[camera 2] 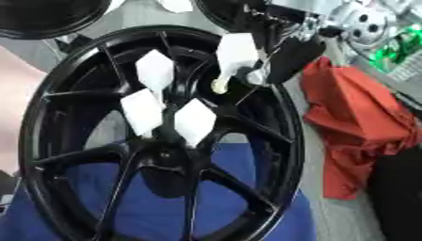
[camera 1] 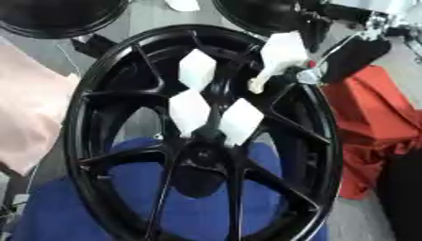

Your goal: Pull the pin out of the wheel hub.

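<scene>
A black spoked wheel hub (camera 1: pixel 124 61) fills the middle of both views, lying on blue cloth. Three white diamond-headed pins stand close together near its centre: one at the top (camera 1: pixel 197 68), one lower left (camera 1: pixel 190 111) and one lower right (camera 1: pixel 241 120). My right hand (camera 1: pixel 350 54) reaches in from the upper right and is shut on a fourth white pin (camera 1: pixel 283 52). That pin hangs tilted over the rim's upper right part, its thin stem pointing down-left and free of the hub. My left hand shows in neither view.
Blue cloth (camera 1: pixel 91 207) lies under the wheel and a red cloth (camera 1: pixel 375 117) is bunched at the right. A pink cloth (camera 1: pixel 29 103) lies at the left. Two more black wheels (camera 1: pixel 58 16) sit along the far edge.
</scene>
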You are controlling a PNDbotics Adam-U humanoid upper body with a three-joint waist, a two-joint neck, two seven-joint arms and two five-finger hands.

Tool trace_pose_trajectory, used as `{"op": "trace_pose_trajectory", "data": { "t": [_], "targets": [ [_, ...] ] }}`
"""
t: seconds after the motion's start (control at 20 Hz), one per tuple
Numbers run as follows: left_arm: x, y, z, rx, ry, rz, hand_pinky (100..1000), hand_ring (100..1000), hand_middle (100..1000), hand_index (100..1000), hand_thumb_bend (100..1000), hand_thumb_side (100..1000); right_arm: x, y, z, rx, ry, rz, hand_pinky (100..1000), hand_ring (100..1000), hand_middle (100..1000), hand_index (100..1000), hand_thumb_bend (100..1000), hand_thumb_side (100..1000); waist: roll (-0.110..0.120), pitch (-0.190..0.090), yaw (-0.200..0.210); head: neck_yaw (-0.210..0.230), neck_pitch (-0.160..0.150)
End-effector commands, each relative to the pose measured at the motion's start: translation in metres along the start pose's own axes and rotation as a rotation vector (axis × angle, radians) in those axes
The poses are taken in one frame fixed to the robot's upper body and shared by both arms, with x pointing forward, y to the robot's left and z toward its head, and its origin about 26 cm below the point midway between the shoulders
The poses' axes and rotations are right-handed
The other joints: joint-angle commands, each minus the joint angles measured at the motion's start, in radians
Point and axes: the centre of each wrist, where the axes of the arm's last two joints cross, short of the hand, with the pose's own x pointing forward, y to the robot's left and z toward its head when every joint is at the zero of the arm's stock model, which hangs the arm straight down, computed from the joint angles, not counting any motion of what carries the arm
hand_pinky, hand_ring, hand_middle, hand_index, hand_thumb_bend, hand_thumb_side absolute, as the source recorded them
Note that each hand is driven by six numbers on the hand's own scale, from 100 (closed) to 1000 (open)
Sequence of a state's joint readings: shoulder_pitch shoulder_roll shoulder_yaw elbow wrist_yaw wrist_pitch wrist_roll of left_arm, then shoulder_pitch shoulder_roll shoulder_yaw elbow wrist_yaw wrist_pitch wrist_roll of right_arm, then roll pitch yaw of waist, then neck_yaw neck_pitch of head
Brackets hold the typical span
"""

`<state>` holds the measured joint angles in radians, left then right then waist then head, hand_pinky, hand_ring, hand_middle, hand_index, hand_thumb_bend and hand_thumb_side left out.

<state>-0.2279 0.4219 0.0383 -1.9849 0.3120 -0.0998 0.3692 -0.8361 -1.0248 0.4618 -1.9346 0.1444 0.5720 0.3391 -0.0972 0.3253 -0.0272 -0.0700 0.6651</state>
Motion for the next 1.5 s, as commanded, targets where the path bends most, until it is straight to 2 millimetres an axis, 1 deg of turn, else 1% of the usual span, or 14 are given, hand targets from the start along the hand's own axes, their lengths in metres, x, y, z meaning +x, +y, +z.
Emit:
{"op": "trace_pose_trajectory", "data": {
  "t": [0.05, 0.25, 0.45, 0.55, 0.7, 0.8, 0.85, 0.95, 1.0, 1.05, 1.25, 1.4, 1.45, 1.5],
  "targets": [
    [0.007, 0.001, -0.004, 0.004, -0.030, 0.000, 839, 642, 632, 746, 154, 764, -0.021, -0.023, 0.021, -0.167, 0.078, 0.009, 580, 455, 393, 524, 223, 100, 0.009, -0.021, -0.004, 0.007, -0.020],
    [0.007, 0.001, -0.005, 0.012, -0.040, 0.001, 839, 640, 631, 746, 152, 764, -0.073, -0.028, 0.035, -0.347, 0.275, -0.080, 564, 441, 389, 522, 196, 100, 0.019, -0.009, -0.014, 0.014, -0.023],
    [0.008, 0.003, -0.006, 0.021, -0.048, -0.006, 838, 639, 630, 745, 149, 764, -0.131, -0.033, 0.050, -0.494, 0.491, -0.144, 594, 469, 417, 549, 222, 100, 0.028, 0.002, -0.023, 0.019, -0.024],
    [0.008, 0.003, -0.006, 0.025, -0.052, -0.008, 838, 638, 630, 745, 148, 764, -0.156, -0.033, 0.057, -0.534, 0.578, -0.151, 639, 524, 465, 603, 289, 100, 0.031, 0.006, -0.026, 0.019, -0.023],
    [0.008, 0.004, -0.006, 0.029, -0.054, -0.011, 838, 637, 629, 745, 147, 766, -0.190, -0.032, 0.067, -0.528, 0.687, -0.155, 681, 604, 541, 680, 338, 100, 0.035, 0.012, -0.029, 0.019, -0.021],
    [0.008, 0.004, -0.006, 0.031, -0.055, -0.013, 838, 637, 629, 745, 146, 766, -0.208, -0.033, 0.073, -0.508, 0.740, -0.162, 713, 653, 614, 729, 362, 100, 0.037, 0.015, -0.030, 0.020, -0.020],
    [0.008, 0.004, -0.006, 0.031, -0.056, -0.013, 838, 637, 629, 745, 146, 765, -0.215, -0.034, 0.076, -0.501, 0.762, -0.166, 736, 695, 695, 780, 387, 100, 0.038, 0.016, -0.030, 0.020, -0.020],
    [0.009, 0.004, -0.006, 0.031, -0.059, -0.014, 838, 637, 630, 745, 146, 766, -0.227, -0.035, 0.080, -0.486, 0.797, -0.172, 769, 760, 806, 841, 382, 100, 0.039, 0.018, -0.027, 0.020, -0.020],
    [0.009, 0.004, -0.007, 0.032, -0.059, -0.015, 838, 637, 630, 745, 146, 766, -0.232, -0.035, 0.082, -0.481, 0.813, -0.174, 783, 790, 840, 853, 377, 100, 0.039, 0.018, -0.026, 0.020, -0.019],
    [0.009, 0.004, -0.007, 0.033, -0.060, -0.015, 838, 637, 630, 745, 146, 766, -0.237, -0.036, 0.084, -0.478, 0.827, -0.179, 788, 798, 846, 854, 376, 100, 0.040, 0.019, -0.025, 0.021, -0.018],
    [0.008, 0.004, -0.006, 0.035, -0.059, -0.014, 838, 637, 630, 745, 146, 766, -0.244, -0.039, 0.087, -0.503, 0.845, -0.188, 779, 785, 836, 842, 388, 100, 0.041, 0.019, -0.025, 0.023, -0.016],
    [0.008, 0.004, -0.006, 0.035, -0.060, -0.014, 838, 637, 630, 745, 145, 765, -0.239, -0.043, 0.085, -0.535, 0.828, -0.184, 770, 770, 820, 833, 379, 100, 0.042, 0.017, -0.026, 0.021, -0.014],
    [0.008, 0.004, -0.006, 0.035, -0.060, -0.015, 838, 637, 630, 745, 145, 765, -0.236, -0.045, 0.084, -0.549, 0.815, -0.187, 757, 747, 791, 817, 381, 100, 0.042, 0.016, -0.025, 0.020, -0.013],
    [0.008, 0.004, -0.006, 0.034, -0.060, -0.015, 838, 637, 630, 745, 145, 765, -0.234, -0.047, 0.083, -0.569, 0.806, -0.190, 742, 713, 752, 795, 327, 100, 0.042, 0.016, -0.024, 0.019, -0.012]
  ]
}}
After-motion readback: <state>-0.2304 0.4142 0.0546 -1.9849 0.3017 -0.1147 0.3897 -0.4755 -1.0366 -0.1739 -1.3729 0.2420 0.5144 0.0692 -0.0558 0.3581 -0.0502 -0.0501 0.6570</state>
